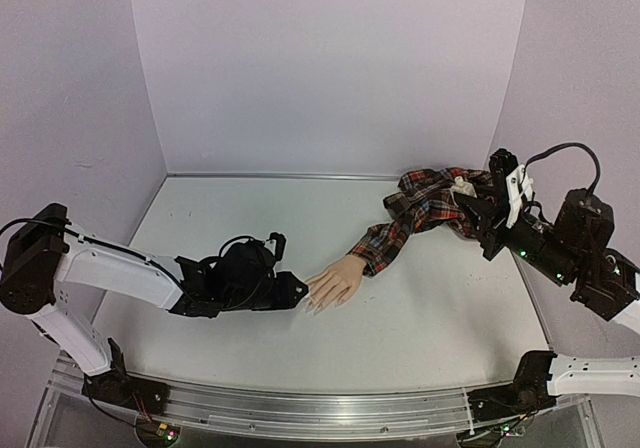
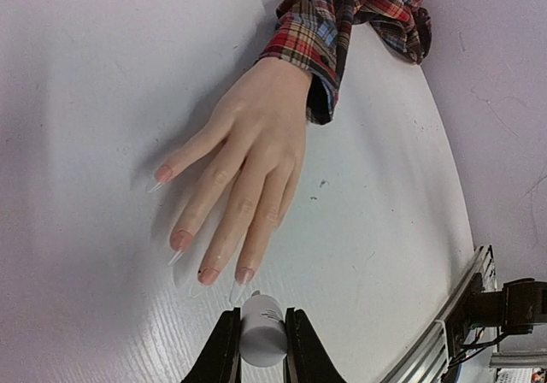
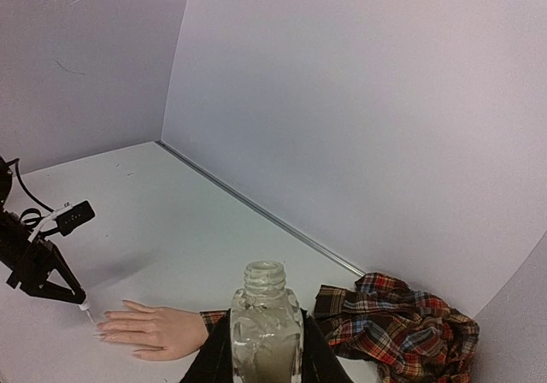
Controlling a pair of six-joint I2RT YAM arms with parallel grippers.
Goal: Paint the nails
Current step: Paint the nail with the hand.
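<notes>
Centrally, the nails (image 2: 208, 275) rest on the table (image 1: 430, 318); its edges lie well apart.

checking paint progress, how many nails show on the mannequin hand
4 nails: one on the splayed finger, three on fingers nearest the white cap; a fifth may be hidden.

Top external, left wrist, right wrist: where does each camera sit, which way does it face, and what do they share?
Top external: above and behind the bases, looking down on the table; both arms show, left gripper at the mannequin hand, right gripper near the plaid sleeve.
Left wrist: looks down past its fingers, shut on a white cap, at the nails.
Right wrist: looks across the table toward the left gripper; its fingers hold an open clear bottle.
Shared: all three show the mannequin hand and plaid sleeve.
</notes>
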